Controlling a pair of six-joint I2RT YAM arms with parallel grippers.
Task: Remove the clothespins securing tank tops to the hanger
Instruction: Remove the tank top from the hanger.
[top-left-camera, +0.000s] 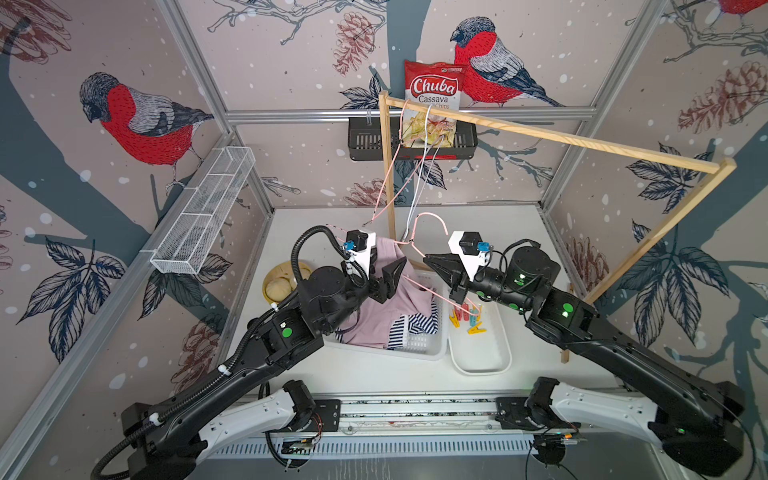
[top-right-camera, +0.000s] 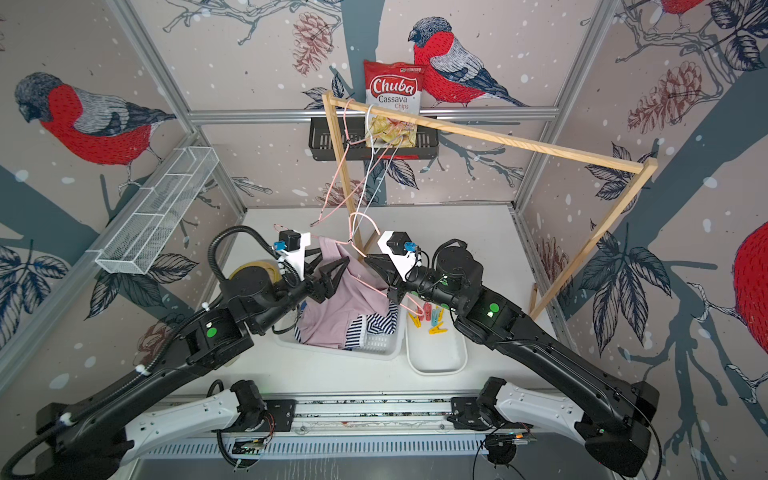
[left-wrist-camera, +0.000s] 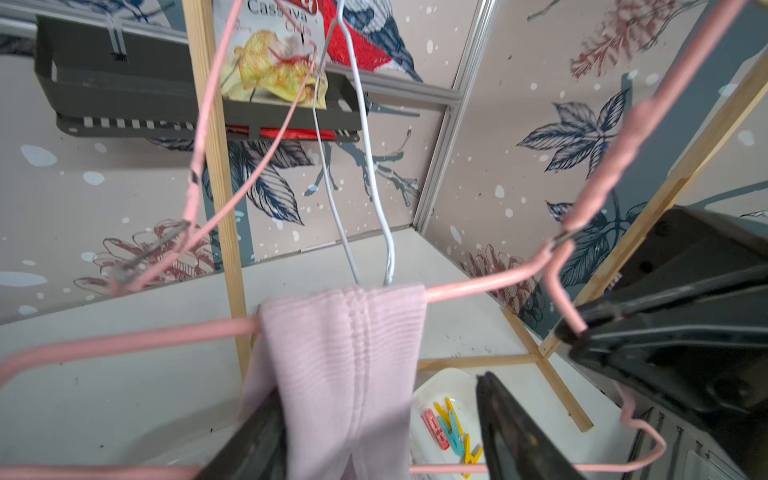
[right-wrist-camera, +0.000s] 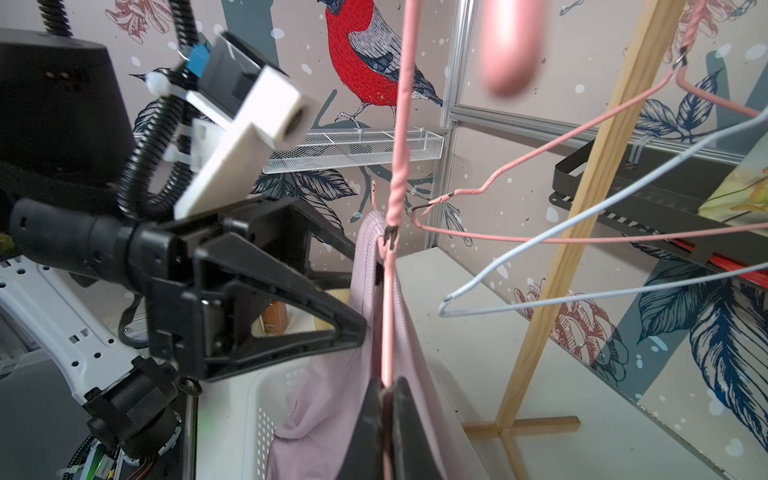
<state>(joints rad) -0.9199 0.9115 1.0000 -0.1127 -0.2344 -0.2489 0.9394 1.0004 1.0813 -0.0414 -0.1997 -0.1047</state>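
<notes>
— When you looked down from above, where were the clothespins (top-left-camera: 465, 318)?
— Loose in the white tray (top-left-camera: 482, 363), yellow, red-pink and teal, at three o'clock from the basket (top-left-camera: 419, 347). The mauve-pink tank top (top-left-camera: 386, 311) hung by one strap over the pink hanger (left-wrist-camera: 124, 344), its body in the basket beside the striped top (top-left-camera: 415, 328).
— And the grippers?
— The right gripper (right-wrist-camera: 388, 388) was clamped on the hanger's wire. The left gripper (left-wrist-camera: 376, 390) had its jaws parted either side of the strap, not closed on it.
— Any writing?
— At twelve o'clock, a red bag (top-left-camera: 434, 89) read "Chuba Cassava Chips".
</notes>
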